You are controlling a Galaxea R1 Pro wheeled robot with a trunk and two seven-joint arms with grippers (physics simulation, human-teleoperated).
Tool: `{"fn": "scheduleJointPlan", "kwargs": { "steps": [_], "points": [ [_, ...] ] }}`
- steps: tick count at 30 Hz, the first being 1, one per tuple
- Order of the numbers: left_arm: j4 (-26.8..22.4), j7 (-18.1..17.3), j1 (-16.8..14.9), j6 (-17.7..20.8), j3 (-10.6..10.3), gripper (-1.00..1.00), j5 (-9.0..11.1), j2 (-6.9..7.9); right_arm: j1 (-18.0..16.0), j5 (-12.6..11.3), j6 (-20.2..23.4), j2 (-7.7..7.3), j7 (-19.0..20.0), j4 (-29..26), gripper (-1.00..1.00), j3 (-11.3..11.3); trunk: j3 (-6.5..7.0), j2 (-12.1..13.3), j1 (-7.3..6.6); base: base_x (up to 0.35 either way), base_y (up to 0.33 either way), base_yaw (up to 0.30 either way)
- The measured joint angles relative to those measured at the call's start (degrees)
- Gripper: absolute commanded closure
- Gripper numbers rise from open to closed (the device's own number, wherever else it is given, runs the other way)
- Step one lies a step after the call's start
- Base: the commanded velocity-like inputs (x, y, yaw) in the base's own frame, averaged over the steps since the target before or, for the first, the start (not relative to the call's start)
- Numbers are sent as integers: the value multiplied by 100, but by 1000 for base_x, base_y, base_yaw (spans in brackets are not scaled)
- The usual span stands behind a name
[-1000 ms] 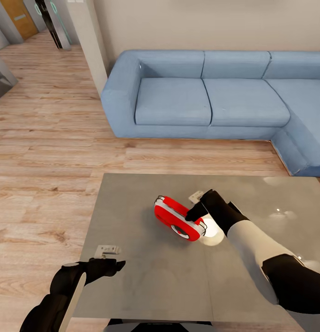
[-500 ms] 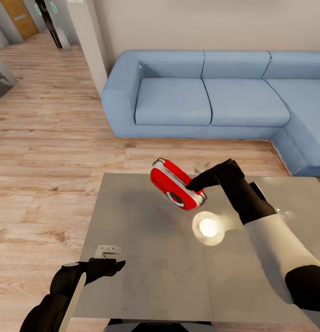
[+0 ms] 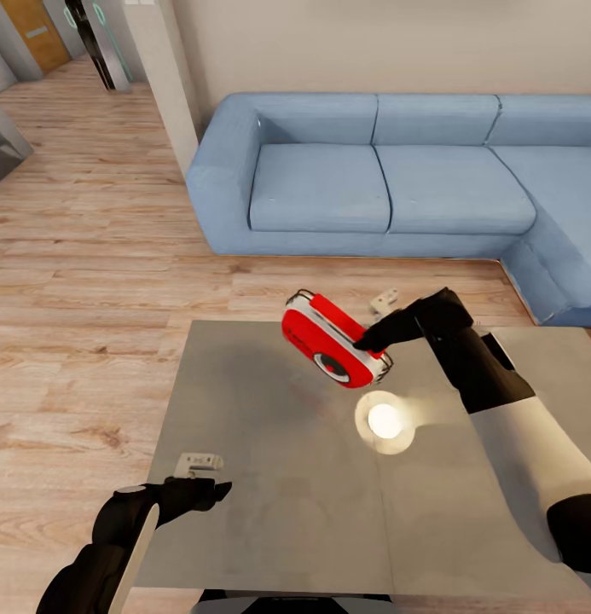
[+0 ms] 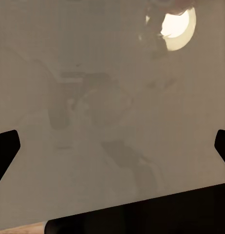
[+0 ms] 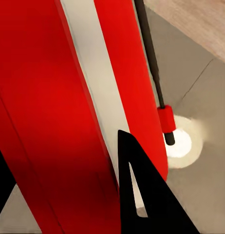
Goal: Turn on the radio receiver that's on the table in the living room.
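The red radio receiver [image 3: 329, 341] with its white trim band hangs tilted in the air above the far part of the glossy grey table [image 3: 269, 477], its round dial facing me. My right gripper [image 3: 372, 339] is shut on the radio's right end. In the right wrist view the radio's red body [image 5: 54, 97] passes between the dark fingers, and its thin black antenna [image 5: 154, 73] lies beyond them. My left gripper [image 3: 208, 476] stands open over the table's near left edge. In the left wrist view its spread gripper [image 4: 112, 146] has nothing but the grey top below it.
A blue L-shaped sofa [image 3: 372, 179] runs along the beige wall beyond the table and wraps round at the right. Light wood floor [image 3: 90, 281] lies to the left, with a wall corner [image 3: 163, 68] and a hallway behind it. A bright lamp reflection [image 3: 385, 420] shines on the tabletop.
My right gripper has lifted the radio off the tabletop and carried it up and away from me, then a little to the right. The left arm has stayed still.
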Motion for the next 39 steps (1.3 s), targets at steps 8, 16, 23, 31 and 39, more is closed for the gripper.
{"fn": "scheduleJointPlan", "kwargs": {
  "steps": [8, 16, 23, 31, 39],
  "points": [
    [-139, -354, 0, 1, 7, -100, 11, 0, 381, -134, 7, -433, 1959, -167, 100, -37, -1, 0, 0, 0, 0, 0],
    [-218, -1090, 0, 10, 1, -100, 18, -257, 946, -41, -12, -421, 2095, -459, 100, -75, 0, 0, 0, 0, 0, 0],
    [-384, -1131, -129, 108, -19, -100, 13, -633, 1166, -32, -7, -372, 1332, -411, 100, -80, 0, 0, 0, 0, 0, 0],
    [-402, -1138, -303, 412, -41, -100, 14, -944, 1439, -48, 6, -366, 796, -368, 100, -82, 0, 0, 0, 0, 0, 0],
    [-398, -1236, -348, 430, -45, -100, 92, -1023, 1552, -43, -17, -367, 571, -374, 100, -84, 0, 0, 0, 0, 0, 0]
  ]
}}
